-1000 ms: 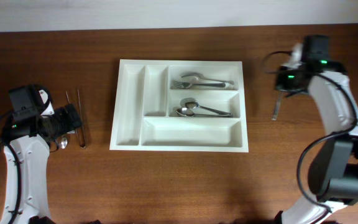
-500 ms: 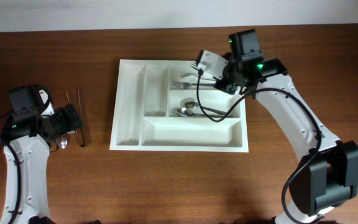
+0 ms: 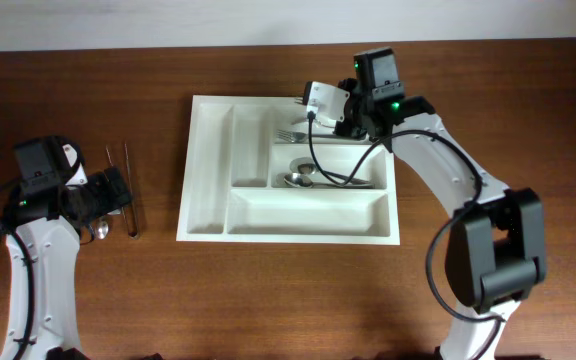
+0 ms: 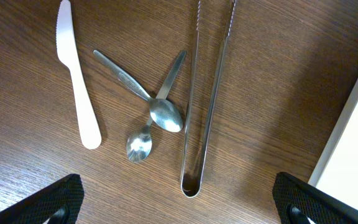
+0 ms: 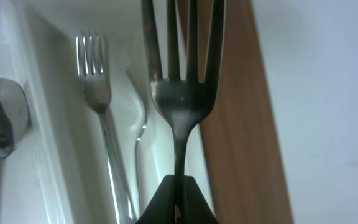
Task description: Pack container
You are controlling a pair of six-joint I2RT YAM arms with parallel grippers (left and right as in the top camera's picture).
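Observation:
The white container point(image 3: 208, 160) lies mid-table. Its upper right compartment holds forks point(image 3: 318, 133), and the one below holds spoons point(image 3: 313, 177). My right gripper point(image 3: 340, 120) hovers over the upper right compartment. In the right wrist view, that gripper point(image 5: 178, 202) is shut on the handle of a metal fork point(image 5: 182, 93), tines pointing away, above a fork point(image 5: 95, 68) lying in the tray. My left gripper point(image 3: 118, 192) stands open with nothing between its fingers, above loose cutlery left of the container.
Under the left gripper point(image 4: 188, 208) lie a white plastic knife point(image 4: 76, 74), two crossed small spoons point(image 4: 160, 112) and metal tongs point(image 4: 204, 106). The container's left wall point(image 4: 353, 137) is just right of the tongs.
My right arm swung from the table's right side to over the container's upper right compartment, carrying the fork. The left arm has not moved.

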